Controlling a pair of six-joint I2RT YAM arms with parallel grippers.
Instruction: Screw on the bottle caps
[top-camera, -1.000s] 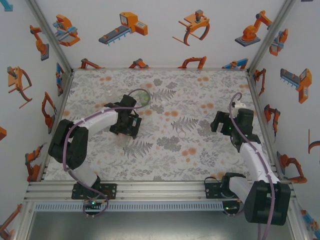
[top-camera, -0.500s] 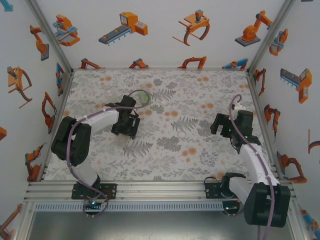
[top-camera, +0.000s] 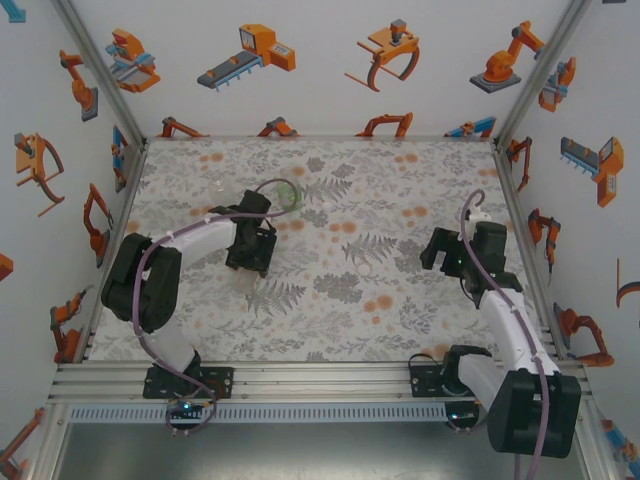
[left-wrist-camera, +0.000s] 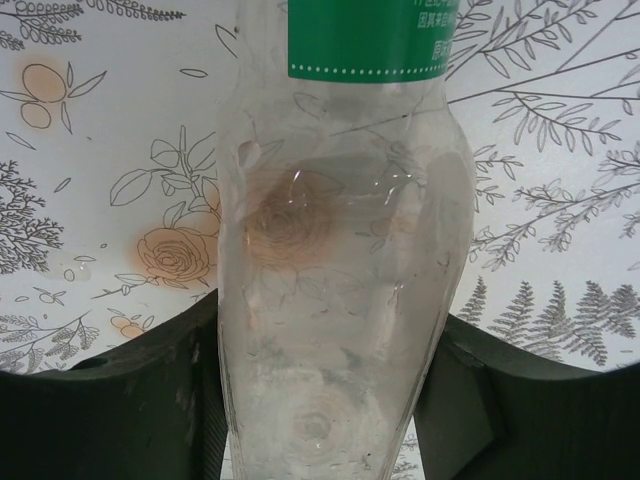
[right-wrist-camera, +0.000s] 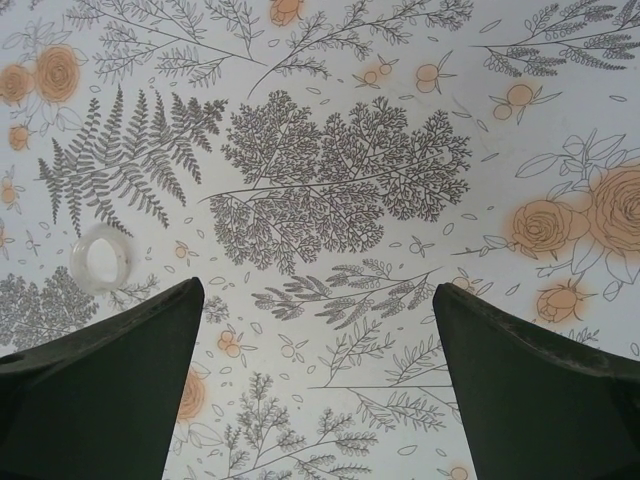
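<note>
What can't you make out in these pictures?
Left wrist view: the clear bottle runs off the top and bottom edges, so its mouth is cut off.
Top view: the left gripper and its arm cover most of that bottle.
Top view: the green bottle is too small to tell whether it is capped.
Right wrist view: the pale cap is too blurred to tell which bottle it fits.

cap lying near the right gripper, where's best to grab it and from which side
Pinch the cap across its outer wall, straight down from above. It is a low round ring lying flat on the table, so only opposite sides offer a hold. The open right gripper has it beyond one fingertip, so it likely must shift over first.
</note>
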